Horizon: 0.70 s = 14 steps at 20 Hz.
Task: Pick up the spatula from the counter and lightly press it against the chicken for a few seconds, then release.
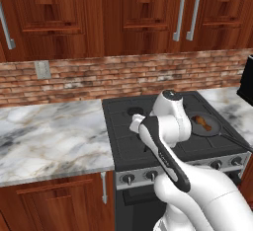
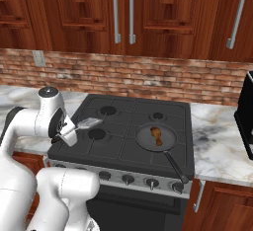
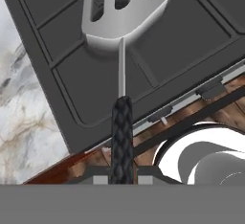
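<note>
The tool point(image 2: 69, 132) is shut tight around the black handle of the spatula point(image 2: 89, 123). In the hand view the dark, bumpy handle runs up from between the 2 tips. A thin metal stick goes from it to the flat grey head, which has 3 long holes.

In the right base view the spatula is up in the air over the front left part of the stove point(image 2: 128, 151). Its head points toward the middle of the stove and hangs near the front left burner point(image 2: 97, 134). It is not touching the stove top.

The chicken point(image 2: 157, 136) is a small brown leg. It lies in the round dark pan point(image 2: 143, 138) on the right side of the stove. The long pan handle point(image 2: 175, 168) points to the front right corner. The spatula is well apart from the chicken, with bare stove top between them.

A row of round knobs point(image 2: 127, 179) sits along the front of the stove. A marble worktop point(image 1: 49, 136) lies on each side of the stove. Part of a black box point(image 2: 246, 121) stands on the right worktop, and I cannot tell what it is. Behind the stove is a red brick wall point(image 1: 123, 74) with a small plug plate point(image 1: 42, 69). Above it hang brown wood cupboards point(image 1: 99, 13) with long grey handles
</note>
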Available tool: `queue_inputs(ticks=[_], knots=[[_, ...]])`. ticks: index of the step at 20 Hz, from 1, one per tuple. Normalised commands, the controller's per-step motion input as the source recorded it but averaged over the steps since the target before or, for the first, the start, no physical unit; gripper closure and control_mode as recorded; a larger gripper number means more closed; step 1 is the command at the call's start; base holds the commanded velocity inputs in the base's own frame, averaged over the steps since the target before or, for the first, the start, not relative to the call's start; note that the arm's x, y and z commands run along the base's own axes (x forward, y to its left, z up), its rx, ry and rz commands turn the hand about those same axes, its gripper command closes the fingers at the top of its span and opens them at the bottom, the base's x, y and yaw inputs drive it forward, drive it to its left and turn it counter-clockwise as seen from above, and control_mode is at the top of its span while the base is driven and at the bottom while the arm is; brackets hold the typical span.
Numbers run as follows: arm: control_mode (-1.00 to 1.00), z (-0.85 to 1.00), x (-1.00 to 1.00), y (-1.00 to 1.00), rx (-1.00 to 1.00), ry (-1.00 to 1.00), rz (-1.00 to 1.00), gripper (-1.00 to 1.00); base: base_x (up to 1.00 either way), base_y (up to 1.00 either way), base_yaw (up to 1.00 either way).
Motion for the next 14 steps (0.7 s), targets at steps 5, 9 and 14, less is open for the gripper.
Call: queue_inputs(ticks=[5,9,14], knots=[[-1.0,0.0,0.0,-0.24,0.0,0.0,-0.08,1.0,0.0,0.0,0.0],[-1.0,0.0,0.0,-0.24,0.0,0.0,-0.06,1.0,0.0,0.0,0.0],[-1.0,0.0,0.01,-0.28,0.0,0.0,-0.07,1.0,0.0,0.0,0.0]])
